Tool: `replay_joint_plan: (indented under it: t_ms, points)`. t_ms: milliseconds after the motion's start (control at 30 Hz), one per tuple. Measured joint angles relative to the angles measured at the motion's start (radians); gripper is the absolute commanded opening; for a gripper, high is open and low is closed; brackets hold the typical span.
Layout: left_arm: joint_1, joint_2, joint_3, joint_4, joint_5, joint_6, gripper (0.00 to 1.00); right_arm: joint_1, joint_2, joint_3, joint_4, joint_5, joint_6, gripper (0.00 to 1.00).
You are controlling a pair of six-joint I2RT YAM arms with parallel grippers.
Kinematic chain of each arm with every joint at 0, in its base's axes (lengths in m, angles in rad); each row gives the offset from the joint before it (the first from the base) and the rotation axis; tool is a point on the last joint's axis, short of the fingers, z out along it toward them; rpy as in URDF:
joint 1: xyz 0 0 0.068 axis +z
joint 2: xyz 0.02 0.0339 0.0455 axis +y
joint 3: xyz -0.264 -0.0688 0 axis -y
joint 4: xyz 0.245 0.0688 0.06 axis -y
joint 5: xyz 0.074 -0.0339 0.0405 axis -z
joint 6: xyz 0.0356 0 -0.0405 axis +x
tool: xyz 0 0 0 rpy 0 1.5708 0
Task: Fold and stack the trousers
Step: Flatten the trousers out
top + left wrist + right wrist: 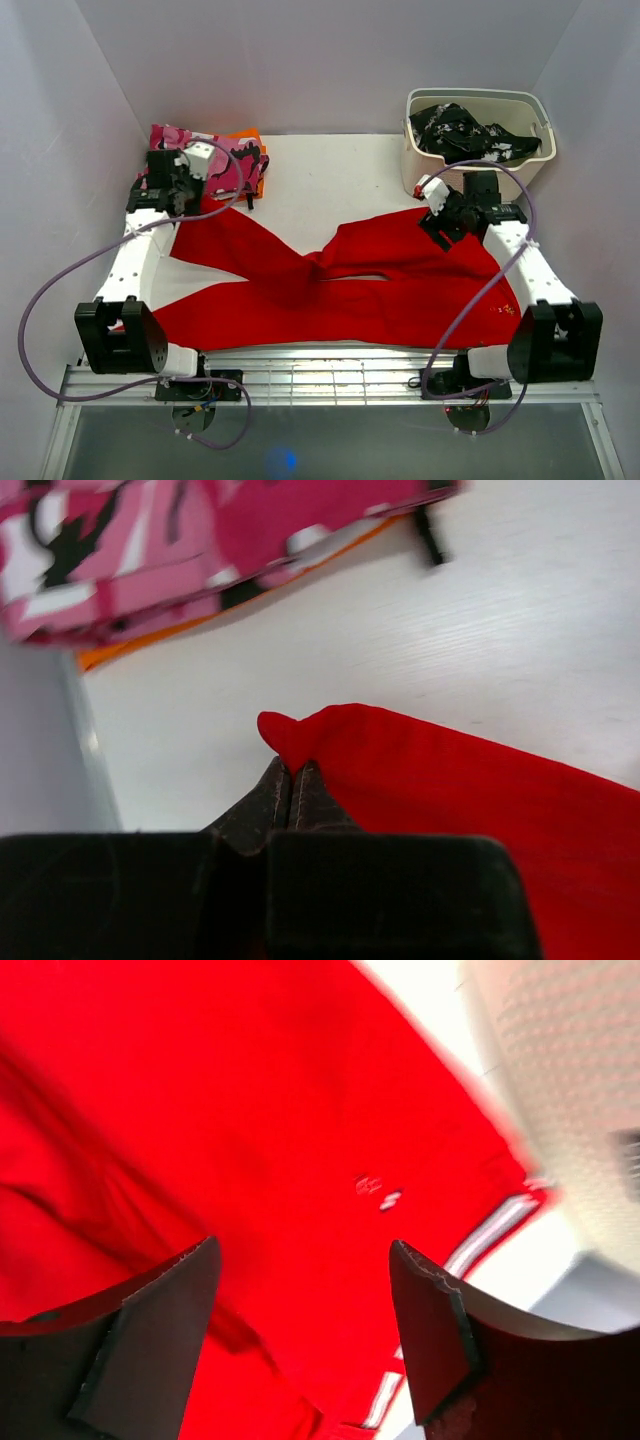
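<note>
The bright-red trousers (330, 285) lie spread across the white table, one leg running up to the far left, the waist end with thin white stripes (492, 1225) at the right. My left gripper (172, 196) is shut on the tip of that far-left leg (300, 735), pinching a small fold of red fabric between the jaws (290, 772). My right gripper (446, 215) is open, its fingers (165, 1320) wide apart above the red fabric (250, 1140) near the waist, holding nothing.
A folded pink-black-white camouflage garment (205, 160) on something orange lies at the far left, just beyond the left gripper; it also shows in the left wrist view (200, 540). A beige bin (480, 135) with black-and-white patterned clothes stands at the far right, close to the right gripper.
</note>
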Motion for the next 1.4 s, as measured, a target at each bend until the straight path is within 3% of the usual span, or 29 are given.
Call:
replay_joint_plan:
  t_ms: [167, 400, 633, 800, 833, 867, 933, 967, 1033, 1067, 1100, 1233, 1400]
  points:
    - [0.243, 0.066, 0.037, 0.013, -0.045, 0.041, 0.00, -0.048, 0.206, -0.007, -0.019, 0.003, 0.003, 0.67]
    - [0.505, 0.261, 0.114, 0.077, -0.077, 0.103, 0.00, -0.098, 0.311, -0.086, 0.098, 0.113, 0.013, 0.67]
    - [0.524, 0.422, 0.138, 0.134, -0.079, 0.122, 0.00, -0.188, 0.357, -0.120, 0.230, 0.193, 0.055, 0.70]
    - [0.505, 0.561, 0.237, 0.154, -0.035, 0.097, 0.00, -0.248, 0.337, -0.140, 0.269, 0.177, 0.082, 0.84]
    - [0.504, 0.584, 0.251, 0.159, -0.024, 0.089, 0.04, -0.253, 0.336, -0.140, 0.266, 0.169, 0.086, 0.86]
    - [0.503, 0.600, 0.262, 0.159, -0.016, 0.084, 0.18, -0.256, 0.335, -0.137, 0.262, 0.162, 0.089, 0.88]
    - [0.502, 0.626, 0.289, 0.155, -0.003, 0.074, 0.29, -0.262, 0.338, -0.108, 0.208, 0.137, 0.105, 0.92]
    - [0.502, 0.635, 0.304, 0.154, 0.002, 0.066, 0.46, -0.262, 0.341, -0.082, 0.165, 0.121, 0.113, 0.93]
    - [0.502, 0.646, 0.341, 0.135, 0.014, 0.061, 0.58, -0.266, 0.347, -0.029, 0.097, 0.088, 0.132, 0.98]
    - [0.502, 0.646, 0.355, 0.126, 0.020, 0.064, 0.63, -0.266, 0.348, 0.008, 0.055, 0.070, 0.137, 0.96]
    - [0.502, 0.641, 0.367, 0.113, 0.026, 0.064, 0.73, -0.266, 0.348, 0.044, 0.021, 0.053, 0.137, 0.94]
    - [0.506, 0.552, 0.320, 0.058, 0.082, 0.140, 0.80, -0.268, 0.298, 0.142, -0.079, -0.002, 0.072, 0.90]
    - [0.512, 0.278, 0.141, -0.091, 0.204, 0.321, 0.81, -0.291, 0.133, 0.129, -0.191, -0.025, -0.111, 0.93]
